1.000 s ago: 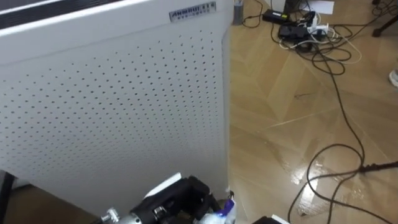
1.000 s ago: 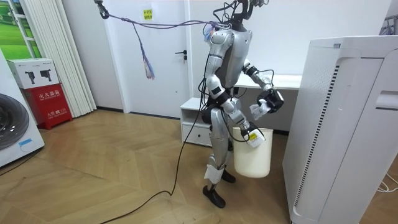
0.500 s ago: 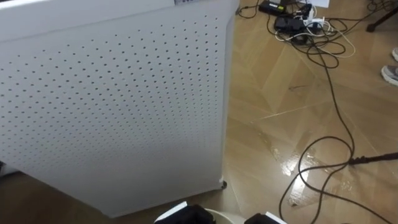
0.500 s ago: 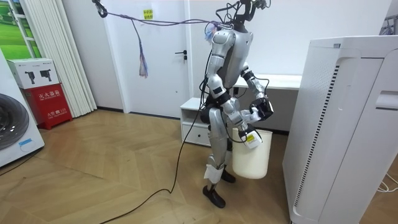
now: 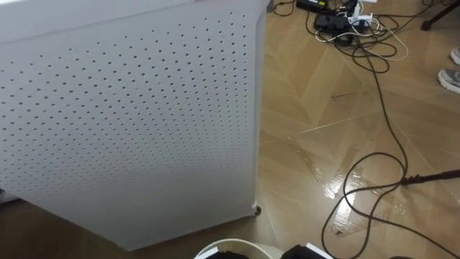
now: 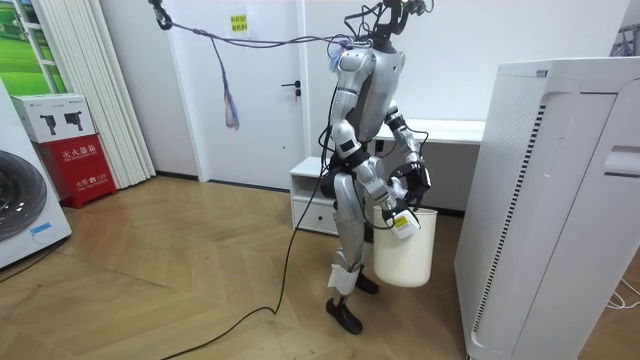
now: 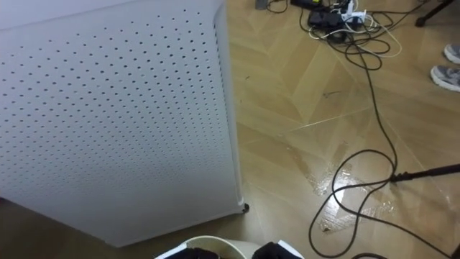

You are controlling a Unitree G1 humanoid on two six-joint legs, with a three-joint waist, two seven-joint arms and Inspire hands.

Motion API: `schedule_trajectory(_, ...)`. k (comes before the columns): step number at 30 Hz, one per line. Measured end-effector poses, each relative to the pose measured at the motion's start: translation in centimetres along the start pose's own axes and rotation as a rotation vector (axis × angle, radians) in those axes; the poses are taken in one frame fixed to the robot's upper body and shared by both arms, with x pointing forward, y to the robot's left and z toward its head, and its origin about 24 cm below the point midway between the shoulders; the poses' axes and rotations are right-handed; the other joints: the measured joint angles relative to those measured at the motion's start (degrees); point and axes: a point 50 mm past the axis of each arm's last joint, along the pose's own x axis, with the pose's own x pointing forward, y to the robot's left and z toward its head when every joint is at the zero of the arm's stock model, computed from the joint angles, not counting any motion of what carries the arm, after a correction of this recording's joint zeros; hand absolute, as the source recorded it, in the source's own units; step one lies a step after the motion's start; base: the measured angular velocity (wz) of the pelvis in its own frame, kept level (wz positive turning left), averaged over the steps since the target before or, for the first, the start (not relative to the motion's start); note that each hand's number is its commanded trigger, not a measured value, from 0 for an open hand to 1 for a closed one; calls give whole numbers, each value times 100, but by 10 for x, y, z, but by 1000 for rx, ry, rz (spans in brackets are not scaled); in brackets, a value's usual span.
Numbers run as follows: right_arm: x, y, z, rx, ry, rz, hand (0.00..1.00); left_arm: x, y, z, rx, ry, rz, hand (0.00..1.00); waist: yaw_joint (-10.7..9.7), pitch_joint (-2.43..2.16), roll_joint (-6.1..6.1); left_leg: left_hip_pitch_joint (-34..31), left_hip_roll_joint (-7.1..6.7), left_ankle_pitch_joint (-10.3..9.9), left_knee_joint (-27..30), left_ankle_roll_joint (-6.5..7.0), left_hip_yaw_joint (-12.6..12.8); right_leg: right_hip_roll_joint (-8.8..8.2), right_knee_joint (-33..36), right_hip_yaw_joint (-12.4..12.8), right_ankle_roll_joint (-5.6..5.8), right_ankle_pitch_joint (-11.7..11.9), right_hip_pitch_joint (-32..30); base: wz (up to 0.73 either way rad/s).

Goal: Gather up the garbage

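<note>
I stand by a white bin (image 6: 404, 250), facing a tall white perforated appliance (image 6: 548, 200). My right hand (image 6: 399, 216) is curled over the bin's near rim, on the room view's near side. My left hand (image 6: 416, 181) hangs just above the bin's mouth, and its fingers are too small to read. The bin's rim (image 5: 248, 246) shows as a pale arc at the bottom edge of the eye views, with dark parts of my hands beside it. I cannot make out any garbage in the left hand now.
The appliance (image 5: 129, 115) stands close in front on the left. Wooden floor lies to the right, with a looping black cable (image 5: 374, 180), a power strip with tangled cords (image 5: 338, 32) and a person's shoe (image 5: 451, 79). A low white drawer cabinet (image 6: 315, 200) stands behind me.
My left hand, which held a white and blue piece of garbage at about waist height, came down to the bin's mouth and sank below the eye view's lower edge. The head camera shifted a little.
</note>
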Motion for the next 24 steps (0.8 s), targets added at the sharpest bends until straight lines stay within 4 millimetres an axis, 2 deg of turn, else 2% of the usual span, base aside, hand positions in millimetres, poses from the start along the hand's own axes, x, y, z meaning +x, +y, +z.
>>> schedule_trajectory(9,-2,-4,-3,-7,12,-9,100,-2,6,-10,-8,52,14,0,0,-7,11,-9,2,0,2,0,-7,-13,-16,-12,0,0,10,0)
schedule_trajectory(17,-3,-4,-6,-4,25,-9,100,-5,10,-10,-3,57,26,0,6,-28,42,30,-3,0,2,0,-14,-39,-8,-21,0,0,52,0)
schedule_trajectory(24,-3,-5,-9,-6,37,-14,100,-5,11,-10,0,58,28,0,9,-27,42,31,-4,0,8,0,-28,-42,-5,-20,1,0,53,0)
